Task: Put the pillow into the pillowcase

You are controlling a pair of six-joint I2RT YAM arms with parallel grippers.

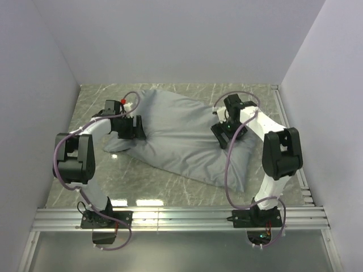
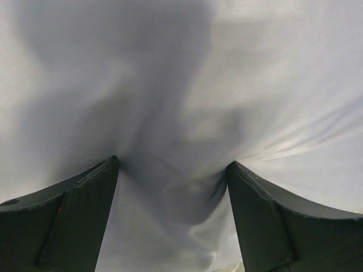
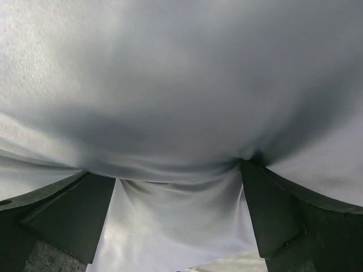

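Since the pillowcase (image 1: 181, 139) looks fat and no pillow shows, I think the pillow is already inside and the job now is tidying the cloth. The left gripper (image 1: 134, 129) and right gripper (image 1: 227, 136) are wide open, tips pushed into the cloth between them, holding nothing. Next each must pinch the fold at its tips; only the table (image 1: 170, 190) and walls (image 1: 170, 39) are near, and nothing seems to block them.

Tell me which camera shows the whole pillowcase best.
The top external view: it shows the whole blue-grey pillowcase, outline and all. The left wrist view shows only creased fabric at the left claw; the right wrist view, a smooth bulge at the right claw.
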